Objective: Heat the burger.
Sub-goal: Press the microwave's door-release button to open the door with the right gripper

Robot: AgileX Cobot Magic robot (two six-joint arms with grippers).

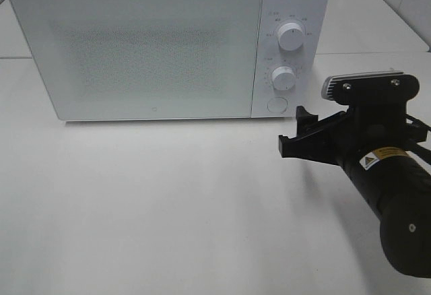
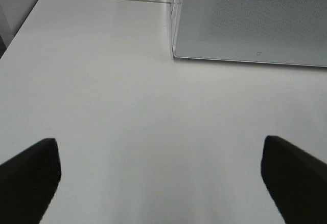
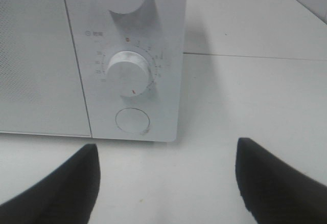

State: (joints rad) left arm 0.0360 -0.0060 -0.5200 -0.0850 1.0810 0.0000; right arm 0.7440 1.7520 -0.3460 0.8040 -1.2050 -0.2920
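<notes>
Right now the white microwave (image 1: 161,46) is sitting at the back of the white table (image 1: 168,214) with its door shut, and the frosted, dotted door panel is letting nothing inside show through. The burger is not showing in any of the views, so I cannot tell where it is lying.

The right gripper (image 1: 300,137) is hovering over the table just in front of the microwave's control panel, pointing toward it and not touching it. Its jaws are standing wide apart with nothing between them. In the right wrist view the two dark fingers (image 3: 61,188) are framing the lower knob (image 3: 127,73) and the round button (image 3: 132,120) beneath it. The upper knob (image 1: 291,36) is sitting above those two on the same panel.

The left gripper (image 2: 161,183) is hanging over bare table near the microwave's left front corner, its jaws likewise spread wide and holding nothing.
</notes>
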